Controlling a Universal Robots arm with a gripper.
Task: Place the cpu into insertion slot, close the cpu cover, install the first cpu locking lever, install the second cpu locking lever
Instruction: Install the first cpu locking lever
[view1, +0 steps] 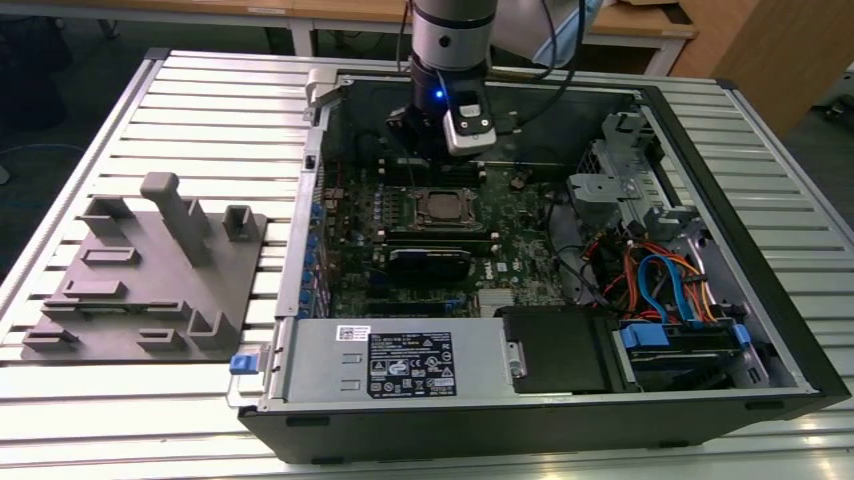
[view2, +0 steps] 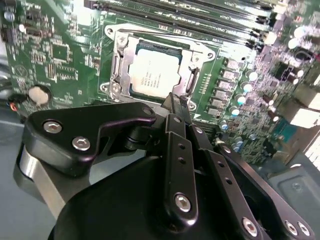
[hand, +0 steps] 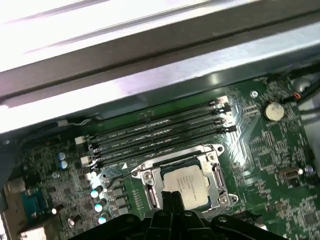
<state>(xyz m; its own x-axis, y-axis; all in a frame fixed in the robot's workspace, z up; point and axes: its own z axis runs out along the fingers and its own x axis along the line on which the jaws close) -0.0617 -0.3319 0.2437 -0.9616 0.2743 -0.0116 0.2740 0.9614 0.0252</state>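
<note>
The cpu (view2: 152, 72) lies flat in the insertion slot (view1: 437, 208) on the green motherboard, its silver top showing in both wrist views. The cpu cover (view2: 118, 64) lies down around the cpu (hand: 187, 185) as a silvery frame. A thin wire lever (hand: 125, 175) stands out beside the cover's corner, and another lever (view2: 193, 82) runs along the opposite side. My gripper (view2: 171, 100) hovers just above the slot's edge, shut with nothing between its fingers. In the exterior view the gripper (view1: 430, 165) hangs over the board just behind the slot.
Long black memory slots (hand: 155, 132) run beside the socket. The open computer case (view1: 747, 300) walls in the board, with a power supply (view1: 400, 365), drive cage (view1: 627, 190) and coloured cables (view1: 661, 280). A grey fixture plate (view1: 147, 270) sits at the exterior view's left.
</note>
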